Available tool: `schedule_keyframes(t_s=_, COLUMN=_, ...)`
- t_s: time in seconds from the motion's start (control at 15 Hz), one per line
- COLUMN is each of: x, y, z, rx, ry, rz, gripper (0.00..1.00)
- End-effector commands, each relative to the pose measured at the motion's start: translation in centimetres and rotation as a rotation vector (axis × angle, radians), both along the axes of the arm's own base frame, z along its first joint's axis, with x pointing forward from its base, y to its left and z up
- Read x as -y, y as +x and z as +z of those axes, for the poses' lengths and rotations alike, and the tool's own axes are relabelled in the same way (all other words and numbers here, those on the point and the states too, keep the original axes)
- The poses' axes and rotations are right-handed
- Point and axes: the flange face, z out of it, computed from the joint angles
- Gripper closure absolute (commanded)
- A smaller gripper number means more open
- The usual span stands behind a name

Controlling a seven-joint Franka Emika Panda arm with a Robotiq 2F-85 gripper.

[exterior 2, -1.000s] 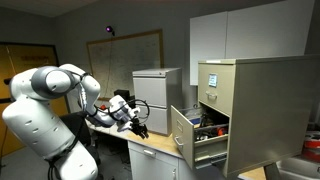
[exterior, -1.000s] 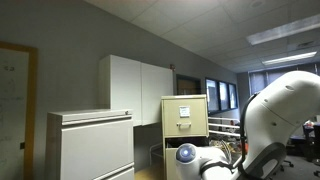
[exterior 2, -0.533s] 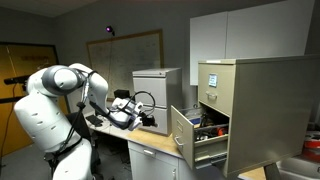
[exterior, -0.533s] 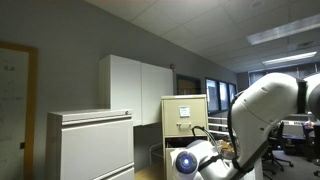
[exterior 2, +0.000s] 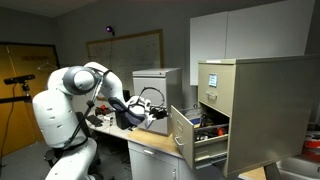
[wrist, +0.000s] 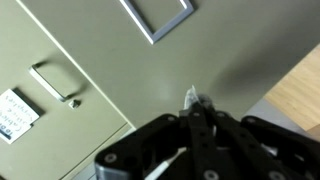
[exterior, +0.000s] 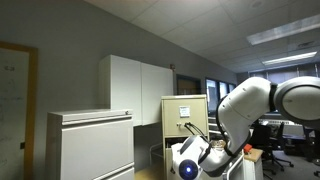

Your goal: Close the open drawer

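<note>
The beige-yellow filing cabinet (exterior 2: 250, 100) stands at the right, with white labels on its front. Its lower drawer (exterior 2: 184, 133) is pulled out, with things inside it. My gripper (exterior 2: 163, 115) is just left of the drawer front, close to it; I cannot tell whether it touches. In the wrist view the gripper (wrist: 195, 100) is shut on a thin whitish thing, its tips pointing at the beige drawer front (wrist: 110, 50), below a metal handle (wrist: 155, 20) and beside a label holder (wrist: 50, 85). In an exterior view the cabinet (exterior: 185, 112) shows behind my arm, which hides its lower part.
A wide light-grey lateral cabinet (exterior 2: 155, 85) (exterior: 90, 145) stands beside the filing cabinet. White wall cupboards (exterior 2: 250, 30) (exterior: 135, 88) hang above. A wooden desk top (exterior 2: 150, 145) runs below the gripper. A whiteboard (exterior 2: 125, 55) and a tripod (exterior 2: 20, 80) are at the left.
My arm has swung toward the filing cabinet. The gripper has moved right, from over the desk to just beside the open drawer's front.
</note>
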Motion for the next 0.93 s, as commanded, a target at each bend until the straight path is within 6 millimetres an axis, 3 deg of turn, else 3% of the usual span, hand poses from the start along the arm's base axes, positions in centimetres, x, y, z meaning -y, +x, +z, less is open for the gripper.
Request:
schedule_keyframes(t_s=0.0, x=4.3, y=3.3, z=-4.1, rx=0.050, ry=0.015, rz=-0.017, gripper=0.99)
schedule_keyframes(t_s=0.07, x=5.0, y=3.8, z=-6.7, rx=0.019, ry=-0.010, rz=0.006, gripper=1.00)
schedule_keyframes(t_s=0.33, x=9.2, y=7.8, z=-10.0, rx=0.051, ry=-0.065, rz=0.054, gripper=1.00)
schedule_keyframes(t_s=0.87, x=16.9, y=16.0, z=-9.4, rx=0.204, ry=-0.212, rz=0.024, gripper=0.98)
